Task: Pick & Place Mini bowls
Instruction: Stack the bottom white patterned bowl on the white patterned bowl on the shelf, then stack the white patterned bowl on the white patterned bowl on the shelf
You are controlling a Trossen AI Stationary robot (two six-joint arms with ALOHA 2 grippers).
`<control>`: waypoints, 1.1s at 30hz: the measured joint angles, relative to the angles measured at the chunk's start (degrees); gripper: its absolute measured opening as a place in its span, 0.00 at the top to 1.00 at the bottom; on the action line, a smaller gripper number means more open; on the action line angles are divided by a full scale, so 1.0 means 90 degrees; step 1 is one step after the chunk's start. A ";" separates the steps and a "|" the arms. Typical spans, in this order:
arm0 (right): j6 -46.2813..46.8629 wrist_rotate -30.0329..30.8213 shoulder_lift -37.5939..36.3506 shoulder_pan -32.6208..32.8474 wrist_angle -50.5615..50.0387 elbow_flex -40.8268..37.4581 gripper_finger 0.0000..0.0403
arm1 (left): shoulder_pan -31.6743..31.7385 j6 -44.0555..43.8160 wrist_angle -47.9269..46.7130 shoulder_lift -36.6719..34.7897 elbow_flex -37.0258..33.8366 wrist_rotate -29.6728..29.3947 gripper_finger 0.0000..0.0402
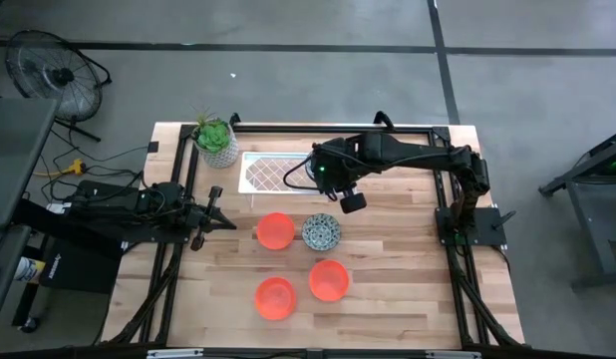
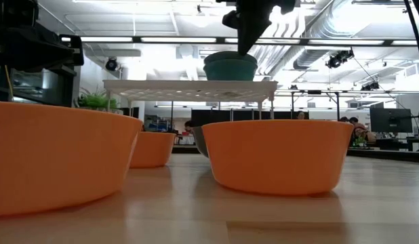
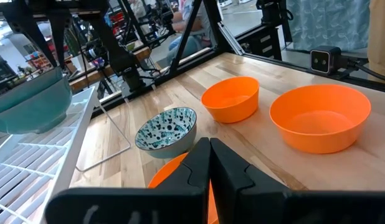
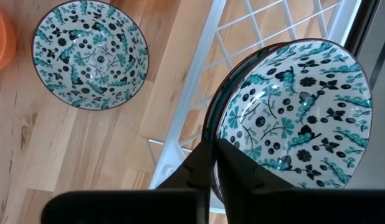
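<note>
A patterned bowl [image 4: 298, 118], white inside with dense dark blue-green flowers and leaves and a dark rim, is pinched at its rim by the narrowly closed right gripper [image 4: 214, 163] above the white wire rack [image 1: 273, 172]; whether the bowl rests on the rack or hangs just over it cannot be told. A second patterned bowl [image 1: 321, 231] sits on the wooden table [image 1: 408, 289] in front of the rack, just beside a plain orange bowl [image 1: 275, 230]. Two more orange bowls [image 1: 329, 280] [image 1: 275, 298] are seen nearer the front edge. The left gripper [image 1: 216, 220] is held shut and empty, left of the bowls.
</note>
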 joint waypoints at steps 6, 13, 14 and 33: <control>-0.0010 0.0012 0.0005 0.0000 0.0001 0.0000 0.86 | 0.0000 0.0000 0.0000 0.0000 -0.0001 -0.0001 1.00; 0.0003 0.0065 0.0003 0.0000 0.0004 0.0000 0.73 | 0.0001 0.0000 0.0000 -0.0002 0.0000 -0.0001 1.00; 0.0005 0.0068 -0.0001 0.0000 0.0005 0.0000 0.71 | 0.0001 0.0000 0.0000 0.0000 0.0001 -0.0001 1.00; 0.0514 0.0061 -0.0353 0.0295 0.0030 0.0000 0.61 | 0.0000 0.0000 0.0000 -0.0001 -0.0001 -0.0001 1.00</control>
